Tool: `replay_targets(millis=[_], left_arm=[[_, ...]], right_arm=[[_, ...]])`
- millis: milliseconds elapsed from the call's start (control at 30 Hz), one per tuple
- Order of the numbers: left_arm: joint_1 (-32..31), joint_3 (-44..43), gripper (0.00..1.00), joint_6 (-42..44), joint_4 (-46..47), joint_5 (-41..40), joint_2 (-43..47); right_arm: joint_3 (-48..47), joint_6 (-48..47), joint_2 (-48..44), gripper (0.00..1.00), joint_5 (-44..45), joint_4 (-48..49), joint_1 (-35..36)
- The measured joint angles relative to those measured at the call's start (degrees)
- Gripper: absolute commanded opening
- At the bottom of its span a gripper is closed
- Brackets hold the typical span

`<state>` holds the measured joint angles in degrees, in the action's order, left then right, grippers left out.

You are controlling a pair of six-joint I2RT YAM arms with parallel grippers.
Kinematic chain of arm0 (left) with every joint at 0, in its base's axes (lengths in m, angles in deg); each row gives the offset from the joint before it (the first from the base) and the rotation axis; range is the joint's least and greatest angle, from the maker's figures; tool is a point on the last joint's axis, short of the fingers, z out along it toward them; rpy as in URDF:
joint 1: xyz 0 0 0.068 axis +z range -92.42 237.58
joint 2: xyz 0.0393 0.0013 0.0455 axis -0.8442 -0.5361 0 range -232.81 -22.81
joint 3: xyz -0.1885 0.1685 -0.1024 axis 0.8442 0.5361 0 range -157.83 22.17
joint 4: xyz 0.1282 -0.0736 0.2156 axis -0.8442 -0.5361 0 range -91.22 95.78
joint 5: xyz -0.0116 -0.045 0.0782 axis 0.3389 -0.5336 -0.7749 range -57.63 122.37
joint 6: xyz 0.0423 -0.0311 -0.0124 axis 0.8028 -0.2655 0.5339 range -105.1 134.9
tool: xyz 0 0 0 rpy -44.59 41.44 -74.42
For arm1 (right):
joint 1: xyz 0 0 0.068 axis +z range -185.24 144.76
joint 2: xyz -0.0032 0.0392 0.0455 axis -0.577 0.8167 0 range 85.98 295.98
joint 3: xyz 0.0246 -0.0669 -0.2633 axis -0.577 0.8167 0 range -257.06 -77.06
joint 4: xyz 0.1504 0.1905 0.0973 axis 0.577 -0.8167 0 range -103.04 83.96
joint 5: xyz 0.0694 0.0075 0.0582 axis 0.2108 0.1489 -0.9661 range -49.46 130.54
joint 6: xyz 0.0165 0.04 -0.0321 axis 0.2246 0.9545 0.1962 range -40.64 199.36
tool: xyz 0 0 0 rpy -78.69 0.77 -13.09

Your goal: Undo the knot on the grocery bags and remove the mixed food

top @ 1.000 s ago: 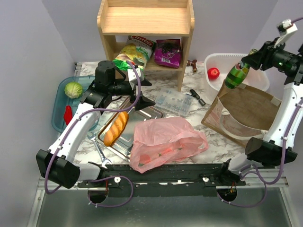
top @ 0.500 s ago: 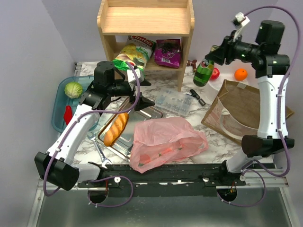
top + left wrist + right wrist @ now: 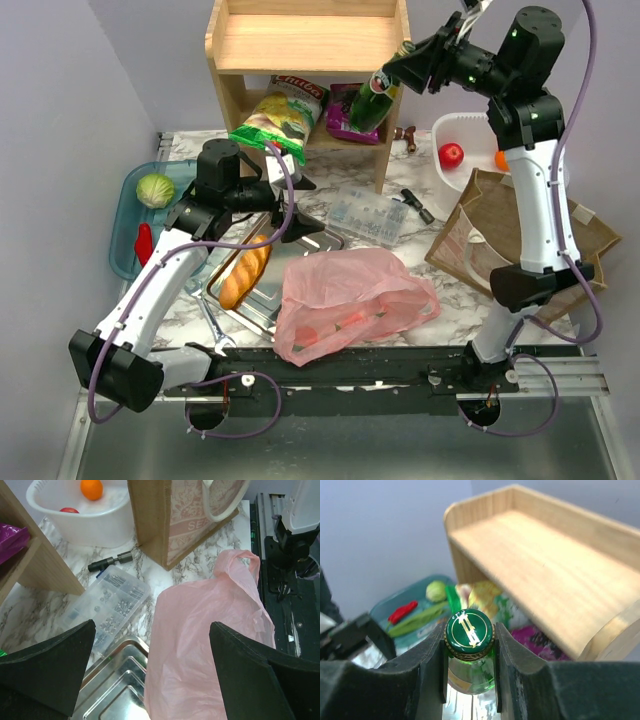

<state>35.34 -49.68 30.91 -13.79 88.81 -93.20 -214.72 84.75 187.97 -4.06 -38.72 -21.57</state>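
Holding the green bottle [image 3: 469, 632] by its neck: my right gripper [image 3: 395, 70] has both fingers pressed on the glass just under the cap, up in the air at the wooden shelf's [image 3: 310, 45] front right corner, level w/ its upper board. My left gripper [image 3: 150, 655] is spread wide, nothing between the fingers, touching nothing; it hangs in front of the shelf, over the far end of the steel tray [image 3: 310, 243].

Pink grocery bag [image 3: 350, 295] lies slumped in front of the shelf, toward my bases, reddish shapes showing thru the plastic. One handle loop sticks up loose in the left wrist view; can't make out a knot.

Surface is white-grey marble table [image 3: 440, 300], walls pale lilac. Under the shelf's board: yellow-green crisp packet [image 3: 275, 115] & purple packet [image 3: 345, 112]. Left of the shelf: teal bin [image 3: 125, 225] w/ cabbage [image 3: 155, 188] & red pepper [image 3: 145, 240]. Right of the shelf: white tub [image 3: 480, 125] w/ red fruit [image 3: 451, 155] & orange [image 3: 91, 488], then a jute bag [image 3: 530, 230]. Bread loaf [image 3: 245, 270] lies on the tray.
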Motion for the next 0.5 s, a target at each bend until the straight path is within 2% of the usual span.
replay_targets(millis=[267,500], left_arm=[[0.0,1.6,0.98,-1.2,0.3,-0.4,1.2],[0.0,3.3,0.98,-2.8,1.4,-0.4,1.4]], right_arm=[[-5.4,6.4,6.6,0.01,7.3,16.2,1.4],[-7.7,9.2,10.1,0.01,14.7,24.8,2.5]])
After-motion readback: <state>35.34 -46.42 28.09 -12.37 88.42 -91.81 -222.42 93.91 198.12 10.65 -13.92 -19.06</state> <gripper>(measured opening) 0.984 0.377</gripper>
